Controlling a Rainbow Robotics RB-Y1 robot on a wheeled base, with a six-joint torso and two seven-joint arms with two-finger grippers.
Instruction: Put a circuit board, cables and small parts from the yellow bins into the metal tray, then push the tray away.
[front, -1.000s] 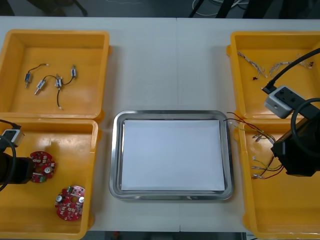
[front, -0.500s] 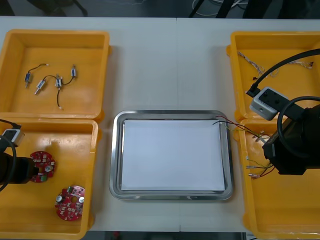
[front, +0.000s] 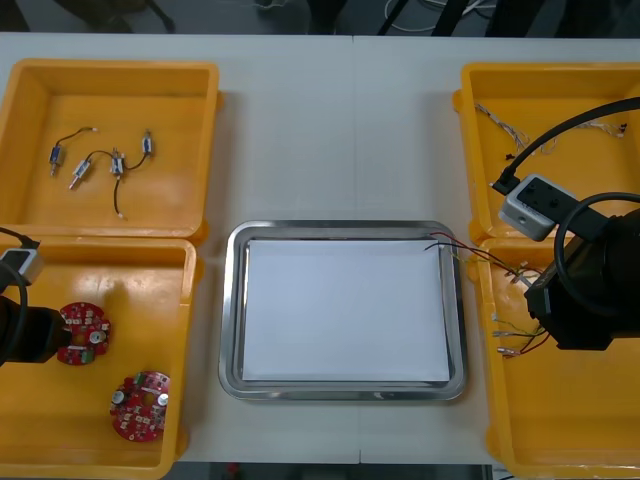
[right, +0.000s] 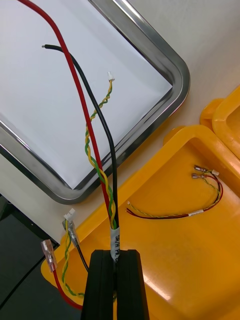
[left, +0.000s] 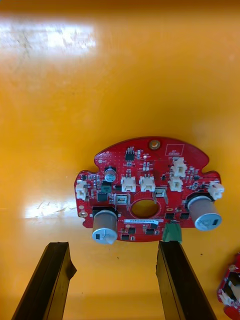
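A light surface (front: 340, 120) carries yellow bins (front: 110, 66) at both edges and a metal tray (front: 232, 300) at centre. At right, the right claw (right: 115, 255) is clamped on a cable bundle (right: 100, 150) trailing over the tray's rim, where the loose ends could snag. Lower left, the left claw (left: 112, 245) stands apart just short of a circuit board (left: 145, 197), apparently ungripped.

Right end effector (right: 116, 256) pinching cable bundle (right: 110, 205), ends over metal tray (right: 167, 60)
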